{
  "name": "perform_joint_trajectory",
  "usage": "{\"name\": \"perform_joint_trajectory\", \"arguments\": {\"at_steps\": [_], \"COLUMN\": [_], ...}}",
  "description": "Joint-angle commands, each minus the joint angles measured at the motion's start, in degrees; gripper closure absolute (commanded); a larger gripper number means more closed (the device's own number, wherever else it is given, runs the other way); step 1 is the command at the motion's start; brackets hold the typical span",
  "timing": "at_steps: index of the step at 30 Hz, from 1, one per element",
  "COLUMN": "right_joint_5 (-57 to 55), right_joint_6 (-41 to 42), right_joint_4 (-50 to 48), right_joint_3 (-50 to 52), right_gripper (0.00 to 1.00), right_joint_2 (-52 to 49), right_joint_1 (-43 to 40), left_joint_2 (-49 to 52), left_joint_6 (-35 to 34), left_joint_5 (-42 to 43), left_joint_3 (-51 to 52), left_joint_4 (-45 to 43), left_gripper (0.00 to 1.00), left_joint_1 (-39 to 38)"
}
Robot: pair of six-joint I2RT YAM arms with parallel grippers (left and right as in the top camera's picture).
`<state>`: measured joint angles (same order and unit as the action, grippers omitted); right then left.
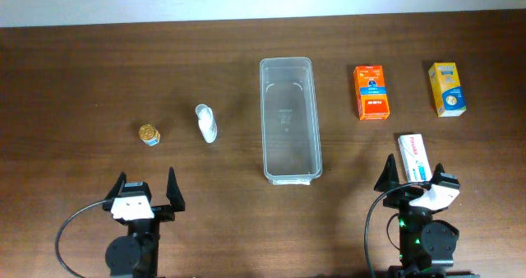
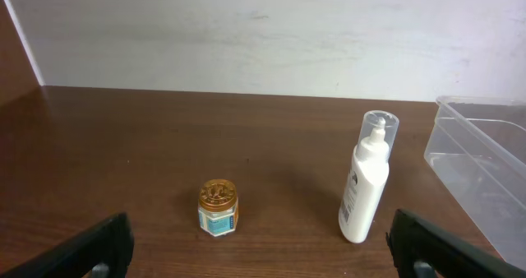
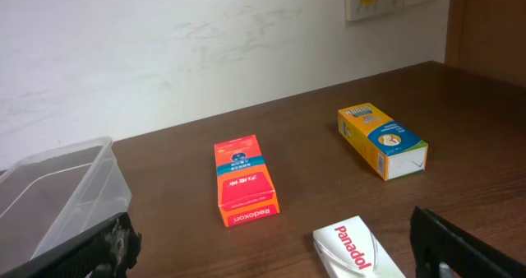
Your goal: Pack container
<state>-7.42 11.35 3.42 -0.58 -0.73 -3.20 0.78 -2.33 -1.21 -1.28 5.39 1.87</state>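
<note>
We read "Redoxon" on the orange carton (image 3: pixel 244 183) and "Panadol" on the white carton (image 3: pixel 357 249) – the yellow carton's (image 3: pixel 382 140) print is too small. Both arms are raised at the table's (image 1: pixel 82 81) near edge, left gripper (image 1: pixel 146 181) and right gripper (image 1: pixel 415 171) with jaws spread wide, holding nothing. The container (image 1: pixel 286 60) – clear plastic, long, round-cornered – lies mid-table between a white bottle (image 2: pixel 366 183) and the cartons.

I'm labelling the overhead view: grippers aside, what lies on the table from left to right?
From left: jar → white bottle → container → orange box → white box → yellow box.
</note>
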Motion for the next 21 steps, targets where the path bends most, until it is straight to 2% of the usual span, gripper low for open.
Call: {"name": "perform_joint_trajectory", "arguments": {"at_steps": [1,11,15,21], "right_joint_5": [0.20,6.14,13.05,14.51], "right_joint_6": [-0.59,4.35,4.33,2.34], "right_joint_4": [0.46,-0.66,-4.87,-10.27], "right_joint_3": [0.26,0.26,0.26,-3.32], "right_gripper": [0.02,0.02,0.02,0.02], "right_joint_2": [0.52,0.52,0.52,-0.39], "right_joint_1": [0.57,0.57,0.57,0.57], "left_joint_2": [-0.33,-0.33,-0.33,-0.33], "left_joint_6": [0.90,0.87,0.87,0.87], "left_joint_5": [0.85,0.85,0.85,0.85], "left_joint_3": [0.44,0.44,0.44,0.44], "left_joint_4": [-0.11,-0.11,-0.11,-0.11], "left_gripper": [0.01,0.01,0.01,0.01], "left_joint_1": [0.28,0.28,0.28,0.28]}}
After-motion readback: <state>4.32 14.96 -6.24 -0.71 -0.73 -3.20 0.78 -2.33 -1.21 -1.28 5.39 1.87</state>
